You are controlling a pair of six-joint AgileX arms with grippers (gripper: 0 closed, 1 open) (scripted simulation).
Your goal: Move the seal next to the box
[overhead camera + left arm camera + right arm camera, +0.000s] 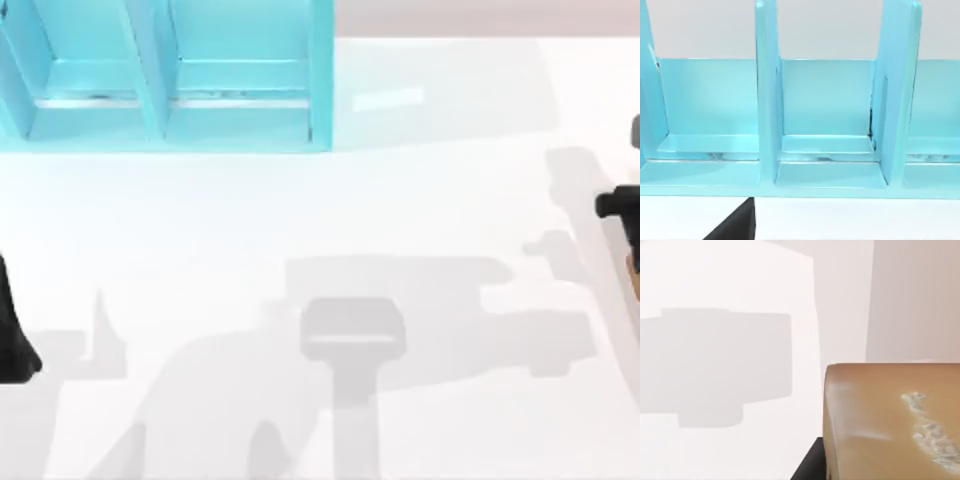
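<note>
Mostly cut off: the left arm (12,330) is a dark shape at the table's left edge, the right arm (622,205) a dark part at its right edge.
Fingers: spread or pressed together, I cannot tell for either gripper.
Seal (892,422): tan-brown, smooth, rounded edge, a rough white mark on its face; close under the right wrist camera, a dark finger part just beside it.
Box: glossy turquoise with upright dividers, on the white table (200,220), far left.

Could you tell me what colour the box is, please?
Light turquoise; the left wrist view shows it best.
</note>
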